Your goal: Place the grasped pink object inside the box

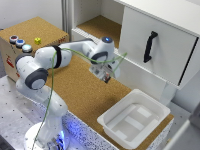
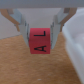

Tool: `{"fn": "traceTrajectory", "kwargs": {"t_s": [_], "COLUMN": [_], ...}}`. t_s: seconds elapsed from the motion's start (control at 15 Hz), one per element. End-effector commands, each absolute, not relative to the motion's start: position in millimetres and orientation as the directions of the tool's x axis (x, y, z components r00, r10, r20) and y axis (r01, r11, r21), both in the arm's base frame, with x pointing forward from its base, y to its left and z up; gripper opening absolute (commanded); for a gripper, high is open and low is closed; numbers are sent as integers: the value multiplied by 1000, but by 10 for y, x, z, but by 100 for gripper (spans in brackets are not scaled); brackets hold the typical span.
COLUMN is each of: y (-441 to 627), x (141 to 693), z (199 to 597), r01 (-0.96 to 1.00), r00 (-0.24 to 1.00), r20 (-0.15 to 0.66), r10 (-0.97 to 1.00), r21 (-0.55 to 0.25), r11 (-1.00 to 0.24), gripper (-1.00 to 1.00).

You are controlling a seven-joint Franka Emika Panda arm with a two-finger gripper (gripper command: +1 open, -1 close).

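Note:
In the wrist view a small pinkish-red cube (image 2: 39, 40) with dark letters on its faces sits between my two fingers (image 2: 21, 23), and the gripper (image 2: 39, 31) is shut on it above the cork surface. From the exterior view the gripper (image 1: 106, 76) hangs over the cork table, just in front of the cabinet, with a speck of pink object (image 1: 106, 78) at its tips. The box (image 1: 134, 119), a shallow white bin with a flared rim and raised strips on its floor, stands at the table's near corner toward the exterior view's right, well below and right of the gripper.
A big white cabinet with a black handle (image 1: 149, 46) stands behind the gripper, its left side open. A cork-topped brown box (image 1: 31, 35) with round buttons and a small yellow cube on it sits at the exterior view's left. The arm's base (image 1: 45, 135) stands on a perforated plate.

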State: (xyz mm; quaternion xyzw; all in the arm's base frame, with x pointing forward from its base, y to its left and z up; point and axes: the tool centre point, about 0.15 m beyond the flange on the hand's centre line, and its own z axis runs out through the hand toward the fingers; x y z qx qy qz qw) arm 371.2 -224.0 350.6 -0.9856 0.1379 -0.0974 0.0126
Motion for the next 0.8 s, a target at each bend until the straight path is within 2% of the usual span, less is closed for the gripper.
{"fn": "traceTrajectory", "kwargs": {"t_s": [0.0, 0.53, 0.73], "y": [-3418, -4314, -4315], "x": [3402, 2946, 2803], "z": [3314, 3010, 2766], "r01": [-390, -594, -706], "r00": [892, 777, 679], "r20": [207, 200, 198], "r10": [-401, -597, -707], "r21": [-93, -83, -87], "r11": [-916, -800, -703], "gripper": [-100, -100, -100]}}
